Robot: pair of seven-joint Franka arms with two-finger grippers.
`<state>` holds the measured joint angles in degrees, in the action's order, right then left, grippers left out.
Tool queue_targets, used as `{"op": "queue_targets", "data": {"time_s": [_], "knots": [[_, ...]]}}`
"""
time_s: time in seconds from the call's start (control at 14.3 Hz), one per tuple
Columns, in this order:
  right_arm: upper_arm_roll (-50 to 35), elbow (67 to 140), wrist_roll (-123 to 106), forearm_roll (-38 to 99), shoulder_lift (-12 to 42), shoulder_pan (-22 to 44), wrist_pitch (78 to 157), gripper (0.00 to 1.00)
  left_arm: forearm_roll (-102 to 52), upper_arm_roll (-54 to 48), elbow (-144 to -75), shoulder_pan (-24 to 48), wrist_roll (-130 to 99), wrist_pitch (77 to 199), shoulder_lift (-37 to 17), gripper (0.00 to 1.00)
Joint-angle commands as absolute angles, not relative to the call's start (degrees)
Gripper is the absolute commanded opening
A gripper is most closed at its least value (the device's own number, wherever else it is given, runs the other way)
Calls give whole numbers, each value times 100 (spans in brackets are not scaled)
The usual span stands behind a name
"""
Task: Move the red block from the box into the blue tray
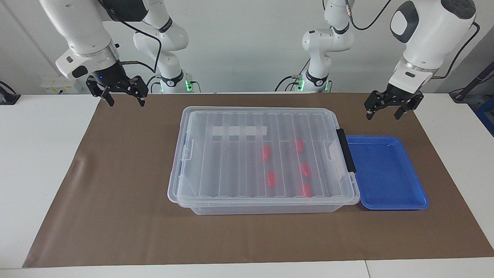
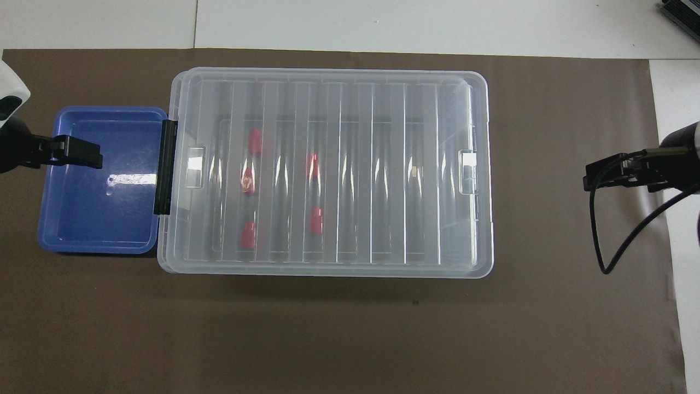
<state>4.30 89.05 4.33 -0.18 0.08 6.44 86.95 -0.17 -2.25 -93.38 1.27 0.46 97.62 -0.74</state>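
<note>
Lid still on the box — clear ribbed plastic, five red blocks visible through it, all lying on the box floor toward the left arm's end, long axes running roughly toward and away from the robots. Blue tray is glossy, shallow, with rounded corners; it sits touching the box at the end with the black clip handle and has nothing in it. Left gripper hangs in the air over the tray, fingers spread apart, holding nothing. Right gripper hangs over the brown mat at the right arm's end of the table, well apart from the box, fingers also apart and empty. Key relation — the blocks cluster in the box half next to the tray, so the left arm is the nearer one; the lid likely has to come off first. Blocks are small, smooth and oblong, so pinch across the short width.
</note>
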Motion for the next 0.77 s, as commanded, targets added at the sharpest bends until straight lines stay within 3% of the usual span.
{"op": "queue_targets", "data": {"time_s": [0.0, 0.42, 0.7], "knots": [[413, 9053, 554, -35, -97, 615, 8824, 100, 88, -202, -9475, 185, -53, 9888, 0, 100], [378, 9175, 615, -35, -105, 685, 9280, 100, 88, -202, -9475, 185, -53, 9905, 0, 100], [343, 9658, 1081, 61, -18, 1019, 10211, 100, 88, -202, -9475, 185, -44, 9905, 0, 100]]}}
